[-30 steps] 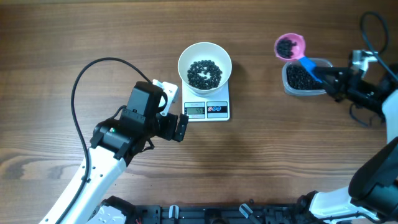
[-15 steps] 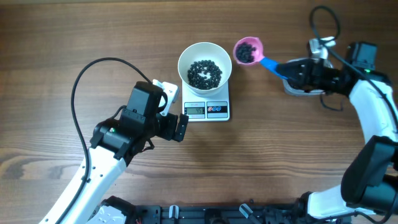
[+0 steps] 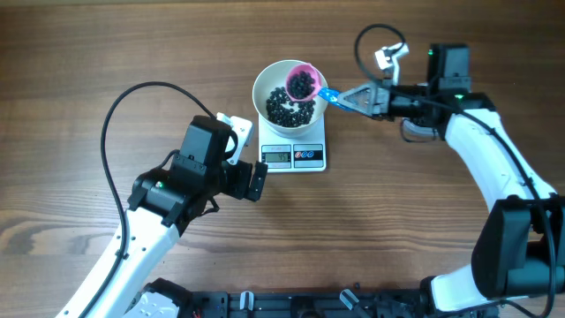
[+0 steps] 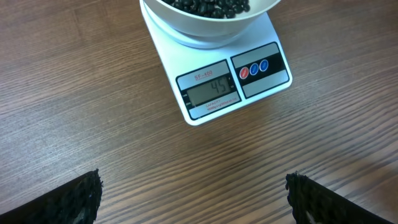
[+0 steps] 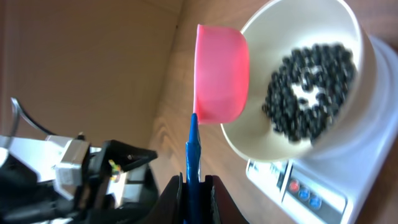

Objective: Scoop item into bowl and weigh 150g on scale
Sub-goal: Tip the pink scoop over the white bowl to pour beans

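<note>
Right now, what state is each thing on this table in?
Flat white rectangular scale: switched on, display showing 45.
Round white bowl: upright on the scale, partly filled with tiny black beads.
Small pink scoop with blue handle: loaded with beads, held above the bowl.
Left tool: open, empty, apart from the scale.
Right tool: shut on the scoop's blue handle.
</note>
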You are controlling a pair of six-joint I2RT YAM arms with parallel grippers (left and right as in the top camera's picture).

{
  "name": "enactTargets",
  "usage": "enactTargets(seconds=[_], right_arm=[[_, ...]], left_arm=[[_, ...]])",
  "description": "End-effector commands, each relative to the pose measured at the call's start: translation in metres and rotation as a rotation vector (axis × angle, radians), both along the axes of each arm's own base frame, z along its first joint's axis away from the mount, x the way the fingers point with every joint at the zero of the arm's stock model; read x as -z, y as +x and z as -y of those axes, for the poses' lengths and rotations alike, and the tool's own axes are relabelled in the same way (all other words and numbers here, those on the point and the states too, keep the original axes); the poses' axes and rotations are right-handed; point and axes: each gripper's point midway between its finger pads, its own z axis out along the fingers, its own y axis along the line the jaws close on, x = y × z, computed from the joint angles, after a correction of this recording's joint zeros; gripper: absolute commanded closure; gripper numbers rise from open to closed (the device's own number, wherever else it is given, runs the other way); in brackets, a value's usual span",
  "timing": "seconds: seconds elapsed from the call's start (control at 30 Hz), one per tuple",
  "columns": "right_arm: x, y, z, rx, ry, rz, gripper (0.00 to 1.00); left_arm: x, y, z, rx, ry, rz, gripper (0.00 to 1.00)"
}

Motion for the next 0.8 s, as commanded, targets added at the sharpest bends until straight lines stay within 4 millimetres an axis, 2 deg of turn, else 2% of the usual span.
enactTargets(seconds=[0.0, 0.17, 0.3, 0.43, 0.6, 0.77], right_arm=[[0.001, 0.008, -0.009, 0.006, -0.031, 0.06, 0.96], [-0.009, 0.011, -0.013, 0.009, -0.124, 0.212, 0.96], [-0.01, 0.015, -0.005, 0.074, -0.232, 0.253, 0.96], [-0.014, 0.012, -0.006, 0.053, -0.285, 0.338, 0.96], [0.0, 0.011, -0.007, 0.038, -0.404, 0.38, 0.96], [0.005, 0.004, -0.017, -0.02, -0.463, 0.44, 0.96]], left_arm=[[0.005, 0.0, -0.003, 0.001, 0.018, -0.003, 0.0], [0.005, 0.0, -0.003, 0.001, 0.018, -0.003, 0.0], [0.005, 0.0, -0.003, 0.001, 0.018, -0.003, 0.0], [0.005, 0.0, -0.003, 0.001, 0.017, -0.003, 0.0], [0.005, 0.0, -0.003, 0.001, 0.017, -0.003, 0.0], [0.005, 0.0, -0.003, 0.001, 0.017, -0.003, 0.0]])
